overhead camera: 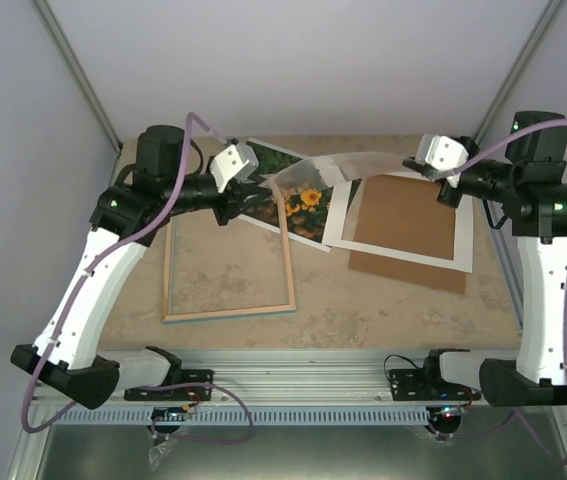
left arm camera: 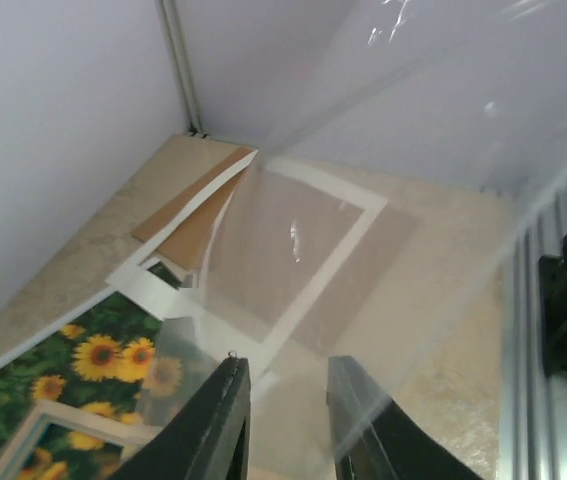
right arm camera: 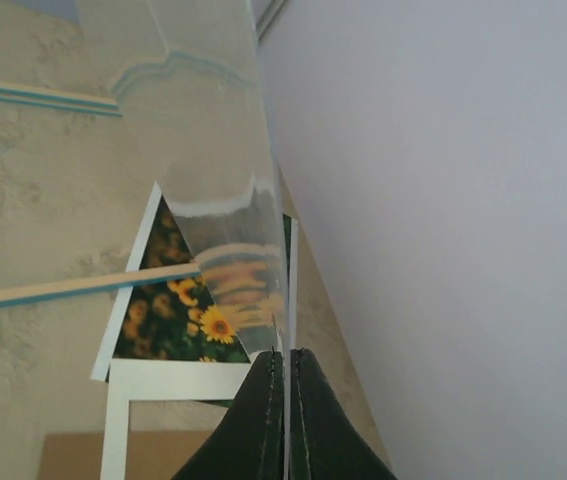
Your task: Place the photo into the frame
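The photo (overhead camera: 306, 203) of orange-yellow flowers lies flat at the back middle of the table, partly under the frame's far right corner. The frame (overhead camera: 290, 262) lies on the table left of centre, its light wood side up. A clear flexible sheet (overhead camera: 353, 165) hangs bowed in the air between both grippers. My right gripper (right arm camera: 285, 352) is shut on the sheet's right edge (right arm camera: 223, 200). My left gripper (left arm camera: 288, 365) stands open at the sheet's left end, and the sheet (left arm camera: 413, 150) drapes over its right finger. The photo also shows in the left wrist view (left arm camera: 93, 360) and the right wrist view (right arm camera: 163, 310).
A white cut-out mat (overhead camera: 403, 255) lies on a brown backing board (overhead camera: 408, 225) at the right, its left edge over the photo. Grey walls close in on the back and both sides. A metal rail (overhead camera: 293, 385) runs along the near edge.
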Robot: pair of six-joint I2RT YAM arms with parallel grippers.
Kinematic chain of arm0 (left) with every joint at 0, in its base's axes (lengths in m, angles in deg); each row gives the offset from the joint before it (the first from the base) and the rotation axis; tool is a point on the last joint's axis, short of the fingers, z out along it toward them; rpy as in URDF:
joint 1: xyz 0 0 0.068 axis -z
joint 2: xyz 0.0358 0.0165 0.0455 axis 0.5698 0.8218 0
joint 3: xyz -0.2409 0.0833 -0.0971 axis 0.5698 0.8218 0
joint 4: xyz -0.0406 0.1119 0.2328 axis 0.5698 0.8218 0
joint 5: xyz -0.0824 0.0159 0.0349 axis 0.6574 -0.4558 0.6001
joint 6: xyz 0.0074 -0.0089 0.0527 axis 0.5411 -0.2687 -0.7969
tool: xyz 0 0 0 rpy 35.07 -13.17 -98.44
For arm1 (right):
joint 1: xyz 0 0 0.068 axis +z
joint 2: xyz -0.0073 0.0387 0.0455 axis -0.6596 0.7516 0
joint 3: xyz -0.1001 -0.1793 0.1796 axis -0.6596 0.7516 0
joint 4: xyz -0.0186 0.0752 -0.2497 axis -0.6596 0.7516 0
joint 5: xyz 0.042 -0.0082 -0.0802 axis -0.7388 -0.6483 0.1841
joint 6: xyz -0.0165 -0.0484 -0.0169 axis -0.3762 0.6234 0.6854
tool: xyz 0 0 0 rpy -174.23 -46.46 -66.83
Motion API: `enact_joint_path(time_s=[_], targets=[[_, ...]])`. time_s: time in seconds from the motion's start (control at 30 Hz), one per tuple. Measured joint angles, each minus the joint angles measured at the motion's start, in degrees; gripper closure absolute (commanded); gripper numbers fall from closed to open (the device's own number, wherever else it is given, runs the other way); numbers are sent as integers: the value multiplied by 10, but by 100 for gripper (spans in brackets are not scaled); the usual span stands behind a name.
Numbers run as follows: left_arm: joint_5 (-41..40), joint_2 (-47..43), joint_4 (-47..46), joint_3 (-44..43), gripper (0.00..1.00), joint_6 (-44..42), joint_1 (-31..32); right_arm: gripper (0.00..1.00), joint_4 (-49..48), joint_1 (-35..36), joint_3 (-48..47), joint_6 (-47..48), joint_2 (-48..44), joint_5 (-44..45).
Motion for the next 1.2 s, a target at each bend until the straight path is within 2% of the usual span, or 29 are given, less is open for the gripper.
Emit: enact_joint_path(time_s=[0.1,0.2,0.23,0.33,0.37,0.43,0.53,0.8,0.93,1.2], targets=[[24,-3,-26,30,100,25,0,99,-11,9,7,-17,5,-2],[34,-4,-47,60,100,52,0,97,-33,11,27,-39,13,4],[34,-4,-50,70,100,65,-1,88,-42,11,36,-49,17,5],[37,-5,-57,92,100,107,-7,30,-74,15,55,-90,32,12],[42,-6,-63,102,100,123,-16,19,-89,15,56,-107,39,14],[53,-10,-79,125,100,153,-36,8,-113,16,56,-136,50,21],[76,-26,-106,179,100,214,-73,3,-155,16,57,-190,66,33],[150,-70,-202,336,100,393,-183,2,-243,16,103,-299,94,35],[151,-46,-192,339,100,390,-220,2,-276,16,147,-341,108,16],[67,58,-93,308,100,271,-234,2,-330,22,249,-403,116,-18]])
